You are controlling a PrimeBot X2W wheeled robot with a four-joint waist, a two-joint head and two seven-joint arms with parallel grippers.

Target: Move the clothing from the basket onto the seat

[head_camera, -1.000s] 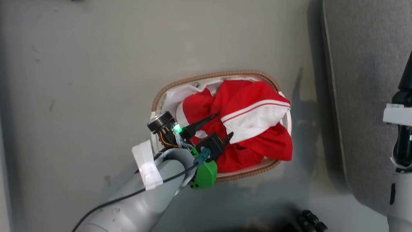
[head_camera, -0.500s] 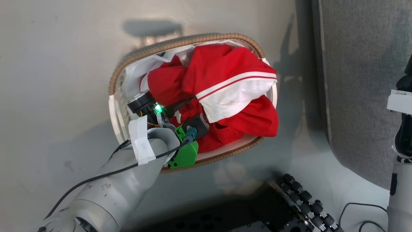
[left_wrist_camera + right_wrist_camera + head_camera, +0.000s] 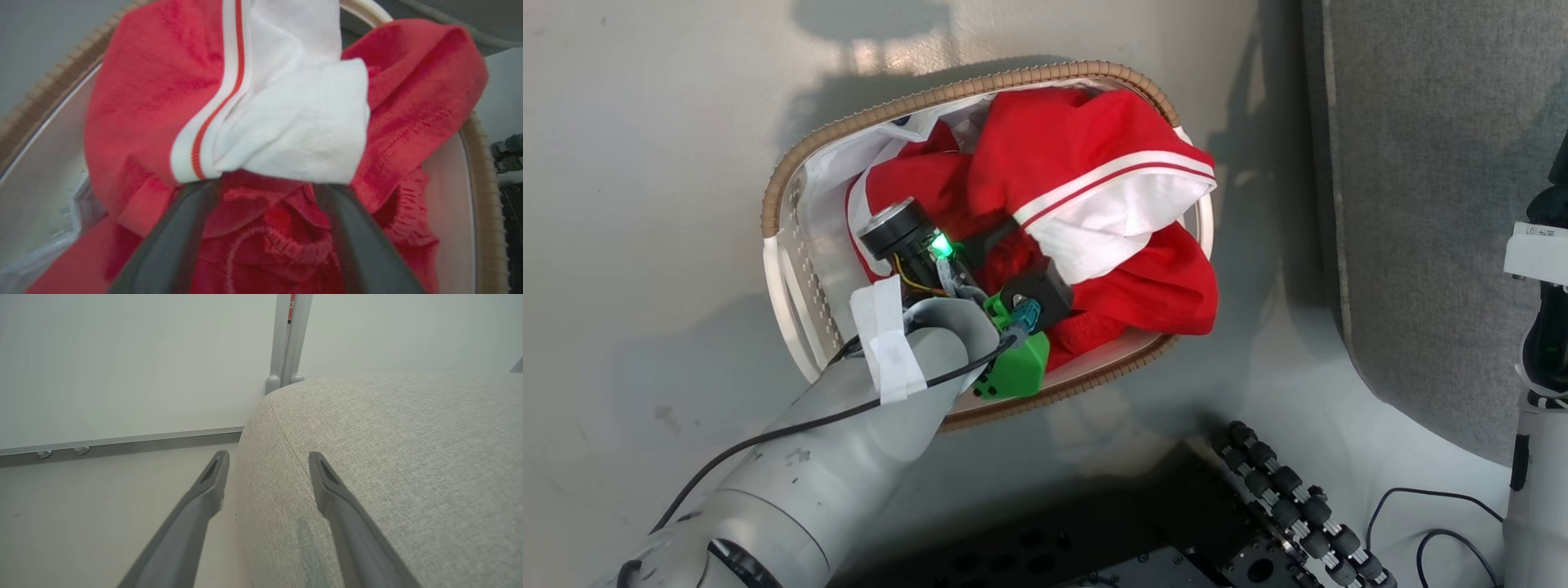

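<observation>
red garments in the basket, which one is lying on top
The garment with the white panel and thin stripe. It drapes over the plainer red garment, which sits lower toward the basket's left end.

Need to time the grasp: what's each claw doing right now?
Left claw: open, fingers sunk into the clothing in the basket.
Right claw: open, empty, at the seat edge.

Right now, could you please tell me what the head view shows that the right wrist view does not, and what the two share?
The head view adds the basket, the red clothing heaped in it, and the left gripper reaching into that heap, jaws apart. The right wrist view adds a look along the right gripper, jaws open and empty, plus a white wall and a grey post. Both share the grey seat and the pale floor.
</observation>
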